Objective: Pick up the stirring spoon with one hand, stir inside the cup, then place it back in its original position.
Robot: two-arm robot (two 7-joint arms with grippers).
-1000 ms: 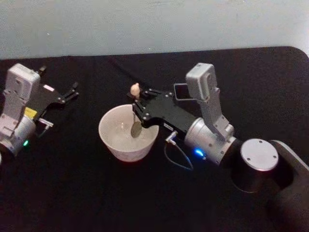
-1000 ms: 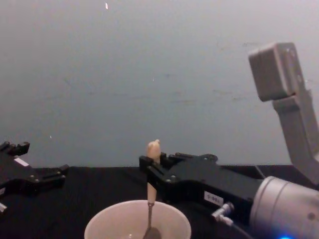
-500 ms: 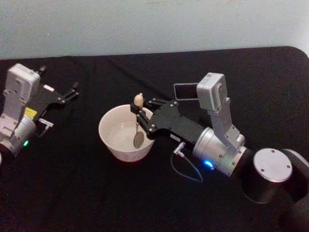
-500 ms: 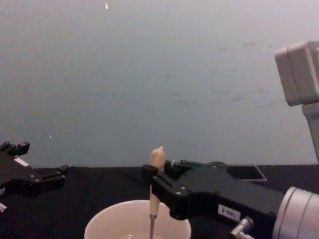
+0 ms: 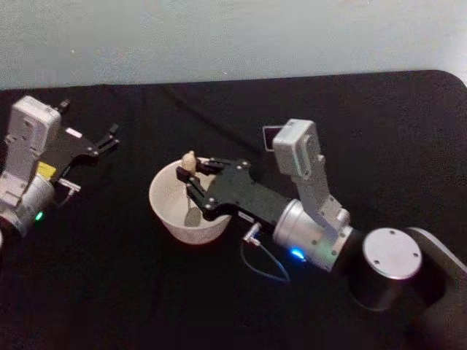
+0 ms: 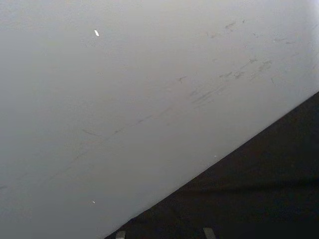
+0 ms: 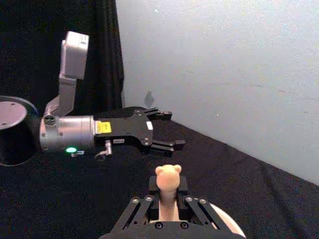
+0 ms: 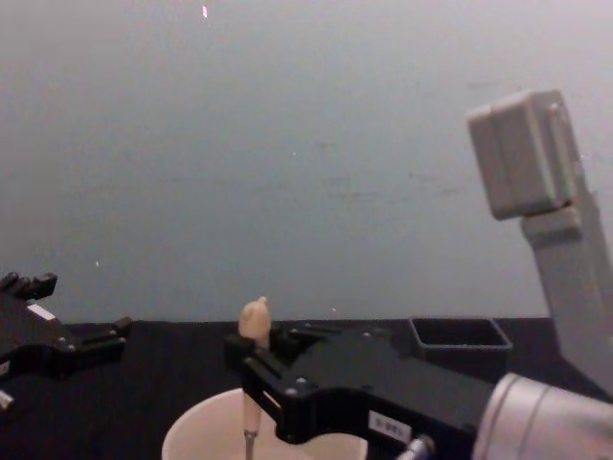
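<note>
Black-clothed table before a pale wall; your items are as follows.
- Cup: cream-white, upright, near the table's middle.
- Stirring spoon: stands upright inside the cup, with its knob above the rim and its metal stem reaching down into the bowl.
- Right gripper: reaches over the cup from the right, clamped on the spoon's peach handle just under the knob.
- Left gripper: parked at your far left, well apart from the cup, fingers spread with nothing between them.
- Dark grey holder: beyond the cup to its right, partly hidden behind your right arm.
</note>
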